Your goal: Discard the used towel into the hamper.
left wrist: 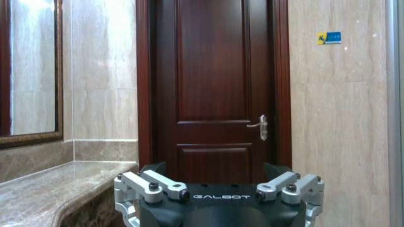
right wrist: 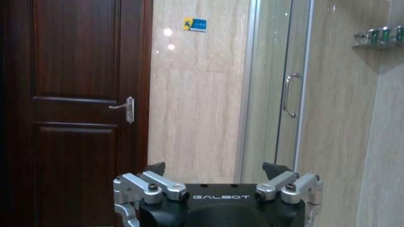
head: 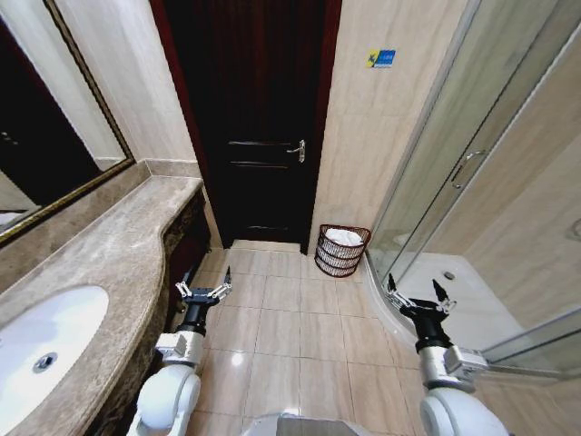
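The hamper (head: 341, 257), a small round dark wire basket, stands on the tiled floor against the far wall, right of the door. A white towel (head: 343, 237) lies bunched inside it, below the rim. My left gripper (head: 204, 289) is held level beside the vanity front, open and empty, well short of the hamper. My right gripper (head: 416, 296) hovers open and empty near the shower's curved threshold, to the right of the hamper and nearer to me. In the left wrist view the left gripper (left wrist: 216, 171) faces the door; in the right wrist view the right gripper (right wrist: 215, 170) faces the wall beside the door.
A dark wooden door (head: 259, 118) with a lever handle (head: 298, 150) is shut straight ahead. A marble vanity (head: 118, 245) with a sink (head: 41, 341) and a mirror runs along the left. A glass shower enclosure (head: 472, 173) closes the right. Beige floor tiles (head: 281, 318) lie open between them.
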Robot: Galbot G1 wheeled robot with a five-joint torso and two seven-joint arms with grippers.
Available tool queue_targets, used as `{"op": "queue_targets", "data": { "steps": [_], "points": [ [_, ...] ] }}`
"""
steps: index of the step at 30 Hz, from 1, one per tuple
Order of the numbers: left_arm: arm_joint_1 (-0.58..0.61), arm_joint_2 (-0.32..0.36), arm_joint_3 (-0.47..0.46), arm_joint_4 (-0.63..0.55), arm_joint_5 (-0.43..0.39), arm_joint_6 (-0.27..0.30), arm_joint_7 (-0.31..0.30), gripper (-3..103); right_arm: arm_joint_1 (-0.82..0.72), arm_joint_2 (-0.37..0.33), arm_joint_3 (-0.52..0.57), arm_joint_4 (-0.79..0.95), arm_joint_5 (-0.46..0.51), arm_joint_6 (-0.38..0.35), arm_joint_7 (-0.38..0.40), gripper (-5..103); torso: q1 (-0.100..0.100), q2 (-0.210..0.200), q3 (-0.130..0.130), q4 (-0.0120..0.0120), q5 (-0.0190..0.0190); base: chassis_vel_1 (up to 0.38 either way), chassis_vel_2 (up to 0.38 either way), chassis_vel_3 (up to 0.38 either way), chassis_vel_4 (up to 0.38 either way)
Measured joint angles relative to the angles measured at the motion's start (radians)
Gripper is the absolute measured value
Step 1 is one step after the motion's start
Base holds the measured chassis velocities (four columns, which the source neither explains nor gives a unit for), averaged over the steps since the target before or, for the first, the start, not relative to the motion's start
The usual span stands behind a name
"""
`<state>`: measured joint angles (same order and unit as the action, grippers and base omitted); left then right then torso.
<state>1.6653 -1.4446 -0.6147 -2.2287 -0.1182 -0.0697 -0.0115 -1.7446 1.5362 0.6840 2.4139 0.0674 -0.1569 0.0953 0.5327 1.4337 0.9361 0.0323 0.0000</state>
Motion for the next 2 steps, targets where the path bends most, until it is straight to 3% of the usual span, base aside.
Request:
{"op": "queue_targets", "data": {
  "steps": [2],
  "points": [
    [0.000, 0.000, 0.000, 0.000, 0.000, 0.000, 0.000, 100, 0.000, 0.000, 0.000, 0.000, 0.000, 0.000, 0.000, 100, 0.000, 0.000, 0.000, 0.0000, 0.0000, 0.000, 0.000, 0.000, 0.000]
  ]
}}
